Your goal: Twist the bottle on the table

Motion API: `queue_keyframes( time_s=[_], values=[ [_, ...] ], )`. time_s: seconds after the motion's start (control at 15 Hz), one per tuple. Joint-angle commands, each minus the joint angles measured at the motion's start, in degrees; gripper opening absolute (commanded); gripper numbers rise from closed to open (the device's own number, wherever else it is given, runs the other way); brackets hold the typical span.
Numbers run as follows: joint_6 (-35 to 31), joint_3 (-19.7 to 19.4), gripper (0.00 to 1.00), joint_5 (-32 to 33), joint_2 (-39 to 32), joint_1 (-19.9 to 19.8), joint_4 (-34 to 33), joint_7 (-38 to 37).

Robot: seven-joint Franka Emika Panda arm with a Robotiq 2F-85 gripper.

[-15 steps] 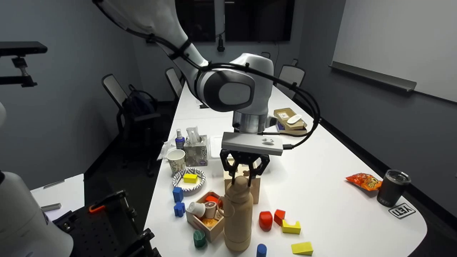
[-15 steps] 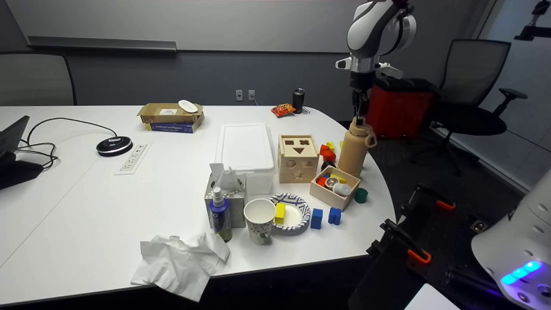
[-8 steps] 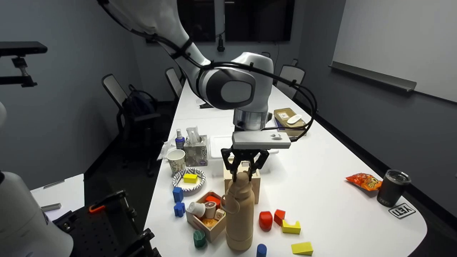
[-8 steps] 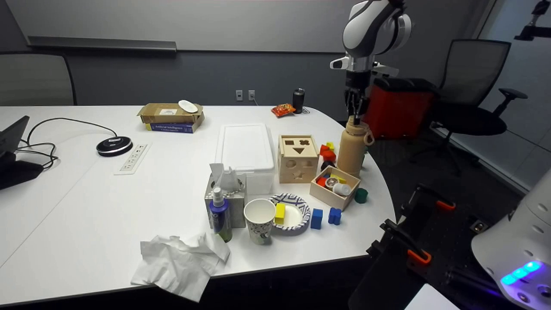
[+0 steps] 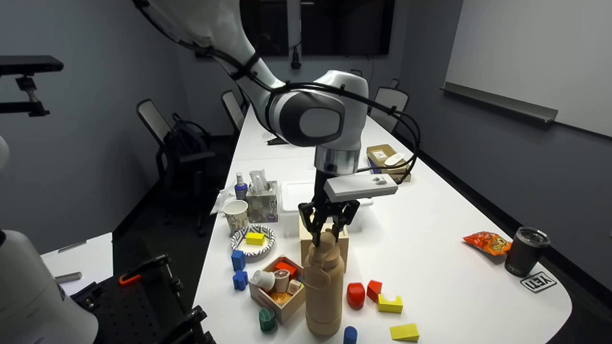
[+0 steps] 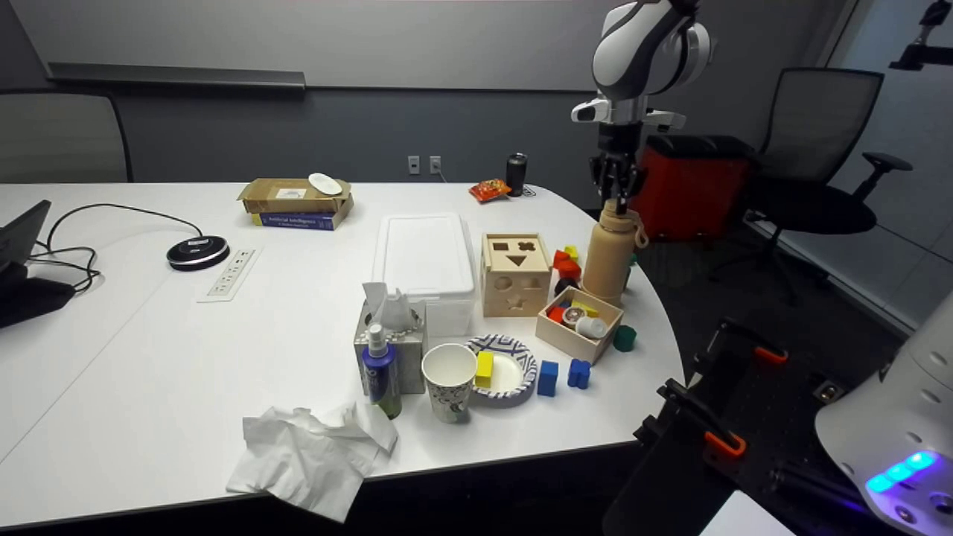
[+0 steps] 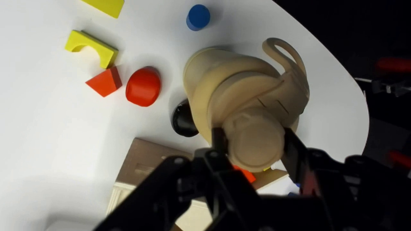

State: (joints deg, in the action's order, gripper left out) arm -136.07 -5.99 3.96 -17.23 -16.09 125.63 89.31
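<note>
The bottle, tan and upright, stands near the rounded end of the counter, and we find the single hand clamped on its cap. Just beside it we count one open wooden box; near the bottle, two red blocks, two yellow blocks, one blue cylinder and one black piece. Farther from it, we count one wooden cube, two blue blocks, one cup and one plate bearing one yellow block.
</note>
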Motion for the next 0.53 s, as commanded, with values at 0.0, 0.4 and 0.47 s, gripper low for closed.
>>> queue_keyframes(
  time_s=[0.0,0.4,0.47],
  values=[
    [1.47,-0.06,0.21,1.70,-2.26,-0.08,0.18,4.46],
    [1.09,0.00,0.21,2.64,-2.45,0.06,0.08,8.11],
    [1.14,0.06,0.21,2.51,-2.49,0.11,0.02,8.27]
  ],
)
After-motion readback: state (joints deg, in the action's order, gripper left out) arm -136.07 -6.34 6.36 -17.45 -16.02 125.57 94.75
